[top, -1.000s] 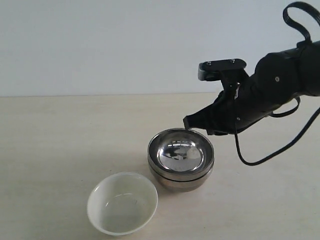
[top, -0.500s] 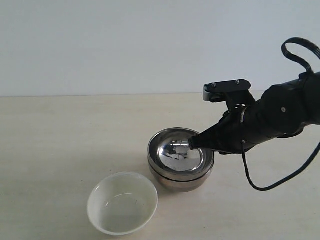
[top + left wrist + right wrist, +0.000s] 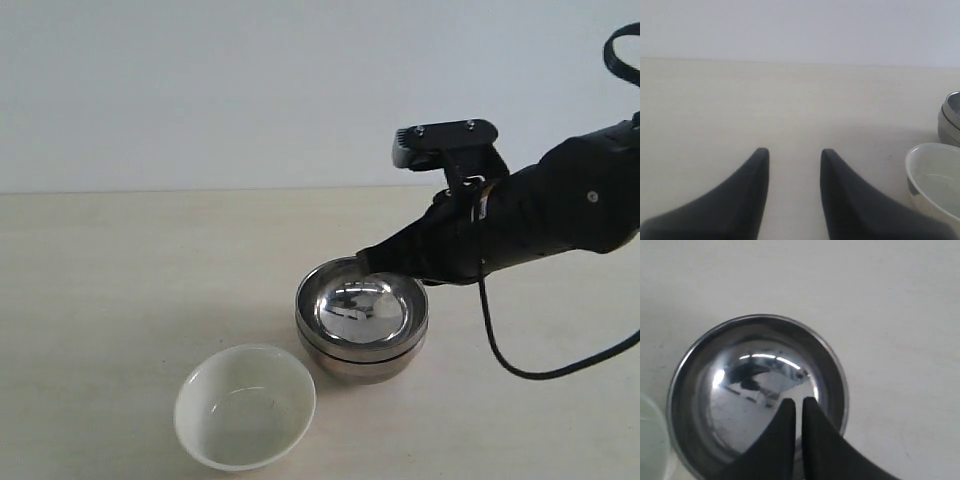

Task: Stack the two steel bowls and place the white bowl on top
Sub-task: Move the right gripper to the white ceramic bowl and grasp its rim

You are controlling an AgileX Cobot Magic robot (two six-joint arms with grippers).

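The two steel bowls (image 3: 361, 322) sit nested, one inside the other, at the middle of the table; the right wrist view looks down into the top steel bowl (image 3: 730, 405). The white bowl (image 3: 245, 405) stands alone on the table to their front left, close beside them. My right gripper (image 3: 368, 259) hovers over the far rim of the stack, and in its wrist view the right gripper (image 3: 798, 402) has its fingers nearly together with nothing between them. My left gripper (image 3: 792, 152) is open over bare table, with the white bowl (image 3: 935, 180) and the steel bowls (image 3: 951, 119) off to one side.
The pale wooden table (image 3: 120, 280) stretches wide to the left and behind the bowls. A plain light wall closes the back. A black cable loops down from the right arm (image 3: 560, 205) over the table on the right.
Half a second ago the right gripper was lower, reaching over the steel bowls' opening; it has since lifted and shifted left toward the far rim. The bowls have not moved.
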